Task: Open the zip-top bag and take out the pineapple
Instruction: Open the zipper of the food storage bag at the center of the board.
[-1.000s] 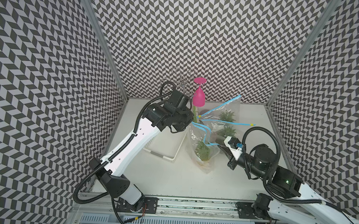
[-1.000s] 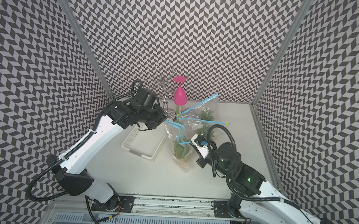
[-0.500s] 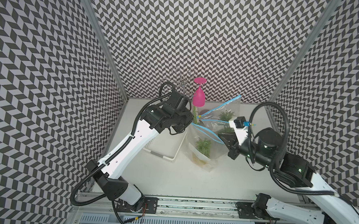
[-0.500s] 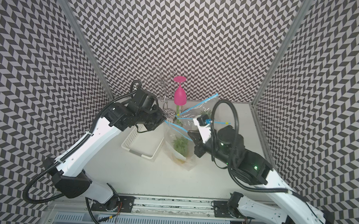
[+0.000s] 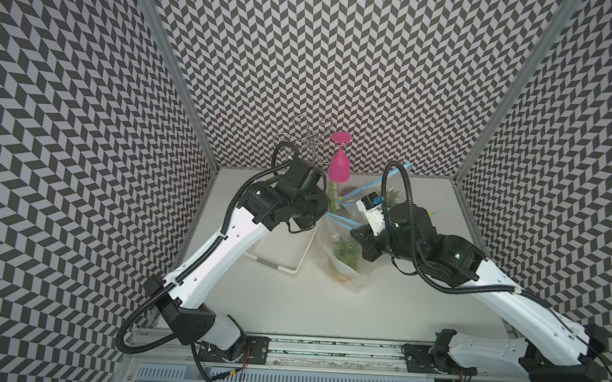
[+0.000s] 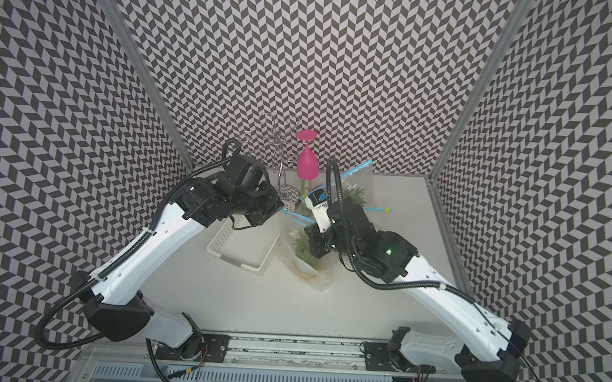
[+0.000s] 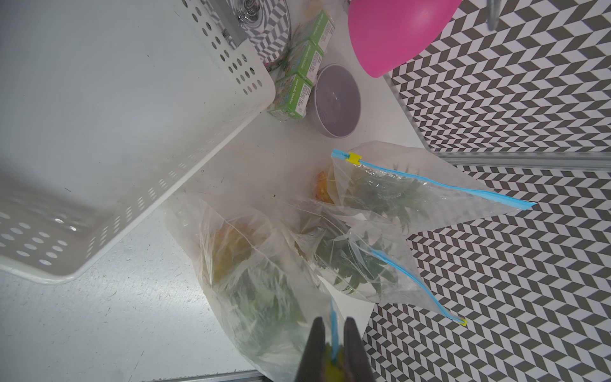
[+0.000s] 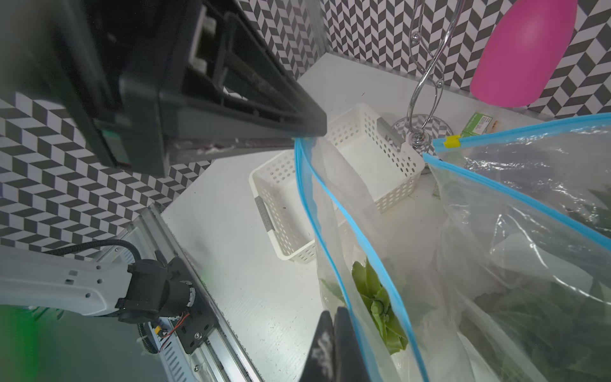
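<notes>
Now the bag (image 8: 344,185) is open, left gripper (image 7: 332,350) pinching its rim, right gripper (image 8: 334,344) closed, pineapple (image 8: 377,307) still inside.

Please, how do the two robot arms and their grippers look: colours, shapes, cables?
The left arm and right arm have white shells with black joints and wrists. A black ribbed cable runs along each. A small green light glows on the right arm. The left gripper and right gripper have dark, tapered fingers.
</notes>
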